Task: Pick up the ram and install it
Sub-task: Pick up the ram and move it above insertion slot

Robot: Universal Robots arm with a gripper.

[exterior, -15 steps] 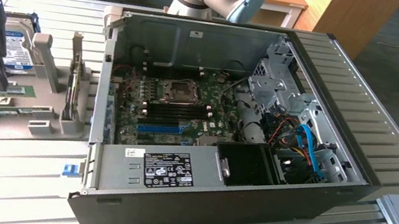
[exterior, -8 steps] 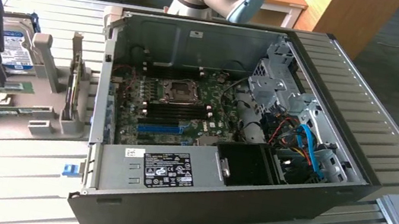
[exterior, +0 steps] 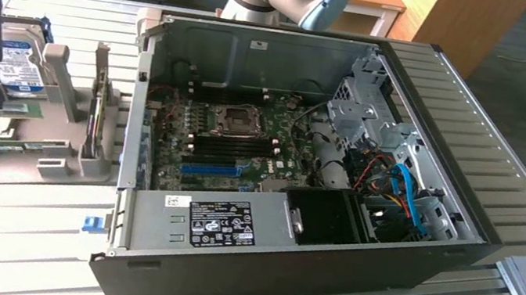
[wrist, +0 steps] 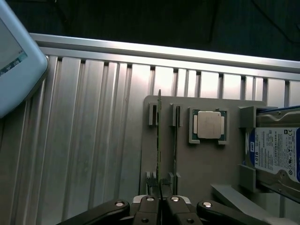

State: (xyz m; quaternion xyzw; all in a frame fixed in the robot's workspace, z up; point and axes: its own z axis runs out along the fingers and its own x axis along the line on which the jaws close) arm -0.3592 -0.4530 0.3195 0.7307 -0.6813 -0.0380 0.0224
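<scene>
Two ram sticks, one processor, one hard drive

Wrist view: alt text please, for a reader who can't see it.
The gripper is shut on the ram, seen edge-on over a grey holder on a slatted metal table. A processor and a blue-labelled hard drive sit in the holder.
</scene>
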